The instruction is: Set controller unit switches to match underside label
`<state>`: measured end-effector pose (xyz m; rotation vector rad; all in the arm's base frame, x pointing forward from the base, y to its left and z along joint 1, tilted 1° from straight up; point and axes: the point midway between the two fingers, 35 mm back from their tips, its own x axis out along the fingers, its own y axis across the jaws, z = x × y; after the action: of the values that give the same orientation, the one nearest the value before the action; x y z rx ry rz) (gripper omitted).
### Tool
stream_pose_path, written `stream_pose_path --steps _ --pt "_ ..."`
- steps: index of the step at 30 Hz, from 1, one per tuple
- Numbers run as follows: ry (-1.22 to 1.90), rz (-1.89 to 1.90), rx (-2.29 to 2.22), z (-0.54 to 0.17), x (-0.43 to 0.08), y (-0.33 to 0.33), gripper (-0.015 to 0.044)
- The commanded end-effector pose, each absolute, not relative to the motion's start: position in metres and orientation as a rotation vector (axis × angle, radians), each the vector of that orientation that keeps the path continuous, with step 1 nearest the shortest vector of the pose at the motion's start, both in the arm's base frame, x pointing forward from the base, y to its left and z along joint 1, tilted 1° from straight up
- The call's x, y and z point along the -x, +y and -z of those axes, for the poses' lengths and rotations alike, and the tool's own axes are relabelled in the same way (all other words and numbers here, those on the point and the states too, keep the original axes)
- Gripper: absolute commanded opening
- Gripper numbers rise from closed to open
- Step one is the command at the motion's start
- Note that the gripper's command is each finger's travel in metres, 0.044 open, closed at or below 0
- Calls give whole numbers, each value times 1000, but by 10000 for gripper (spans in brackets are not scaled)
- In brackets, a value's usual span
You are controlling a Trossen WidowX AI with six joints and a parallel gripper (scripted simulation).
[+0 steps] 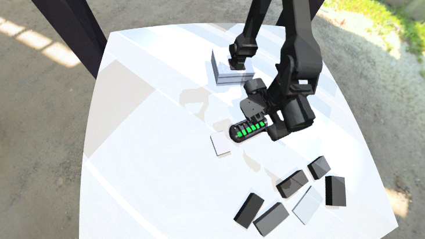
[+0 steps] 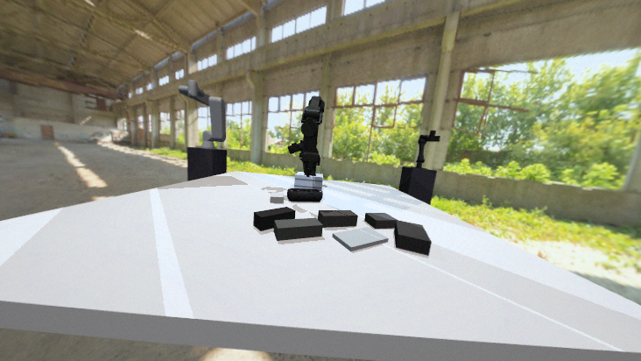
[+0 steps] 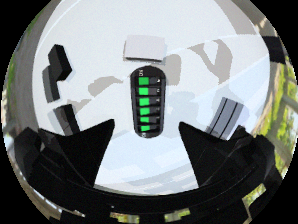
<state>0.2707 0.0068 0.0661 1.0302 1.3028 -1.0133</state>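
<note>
The dark grey controller unit [image 1: 237, 138] [image 2: 305, 195] [image 3: 146, 102] sits flat on its base, its six switches facing up. All six green ends show, on the left side of the row in the wrist view. I cannot tell surely which end of each switch is pressed down. The label underneath is hidden. My gripper [image 3: 147, 124] is open and empty, its fingers spread wide. It is above the unit, toward the end away from the small white tile. In the wrist view the unit's near end shows between the fingertips, with gaps on both sides.
The small white tile [image 1: 220, 144] [image 2: 277, 200] [image 3: 144, 47] lies just off the unit's far end. The arm stands on a pale box [image 1: 236, 79] [image 2: 307, 180]. Several dark blocks, one at the front left [image 1: 249, 210], lie around a pale grey plate [image 1: 308, 206] [image 2: 359, 238].
</note>
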Motion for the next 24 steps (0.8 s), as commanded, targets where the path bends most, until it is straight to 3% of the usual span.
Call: stream_pose_path --steps 1,13,24 --pt "1297 1007 -1032 -70 -272 7 309" --pt "1297 1007 -1032 -70 -272 7 0" --pt "1297 1007 -1032 -70 -272 7 0"
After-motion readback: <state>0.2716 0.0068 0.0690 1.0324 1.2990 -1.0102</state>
